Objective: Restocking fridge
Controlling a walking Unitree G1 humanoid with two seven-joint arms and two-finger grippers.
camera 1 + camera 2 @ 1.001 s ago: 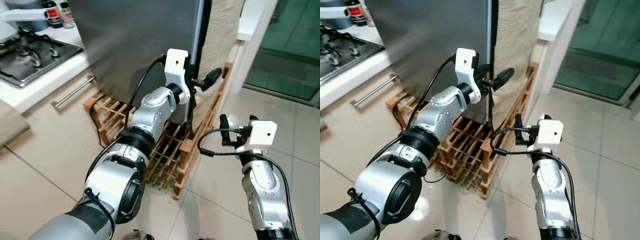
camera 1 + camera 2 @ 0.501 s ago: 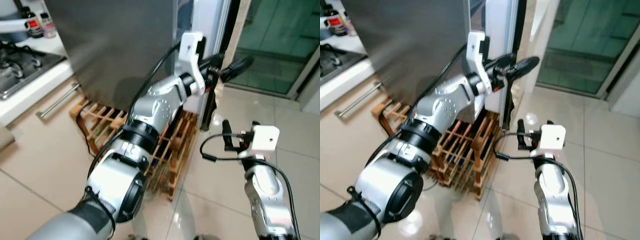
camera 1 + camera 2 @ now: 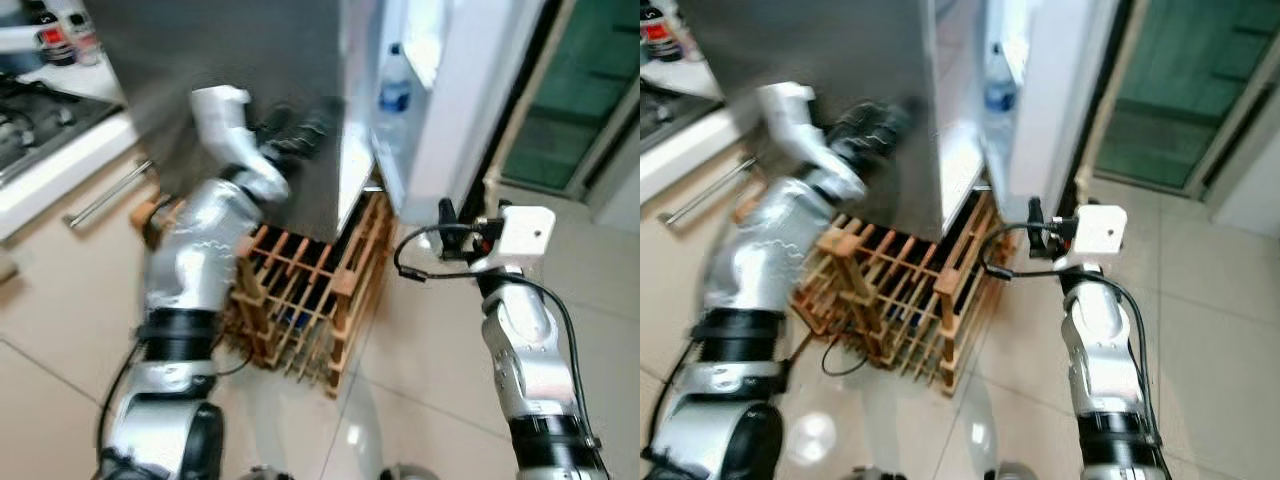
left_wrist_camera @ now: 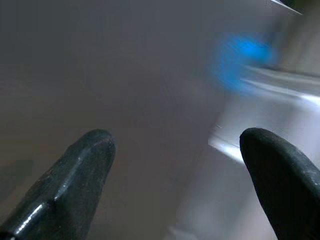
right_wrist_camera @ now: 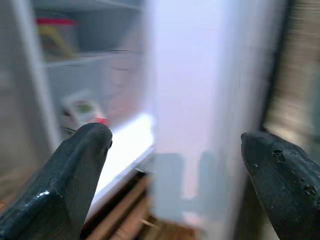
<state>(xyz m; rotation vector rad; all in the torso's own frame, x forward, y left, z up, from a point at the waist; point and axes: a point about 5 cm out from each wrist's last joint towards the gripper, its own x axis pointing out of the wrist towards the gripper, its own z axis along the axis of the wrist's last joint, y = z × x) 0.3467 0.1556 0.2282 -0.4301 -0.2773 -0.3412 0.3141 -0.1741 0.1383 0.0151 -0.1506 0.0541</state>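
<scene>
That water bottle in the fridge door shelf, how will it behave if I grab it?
The bottle looks like clear plastic, so probably light and squashy under a firm pinch. It stands tall and narrow in the fridge door, so it is apt to tip if nudged high.

Smearing across the left pincer [image 3: 300, 128] against the grey fridge side [image 3: 240, 60], leaving finger shapes unreadable. Blurring a blue patch [image 4: 242, 60] beyond identification. Softening a bottle [image 3: 394, 92] in the door shelf, label illegible. Cropping the stove [image 3: 40, 110] and counter [image 3: 60, 165] at the edge. Hazing fridge contents [image 5: 82, 107].
</scene>
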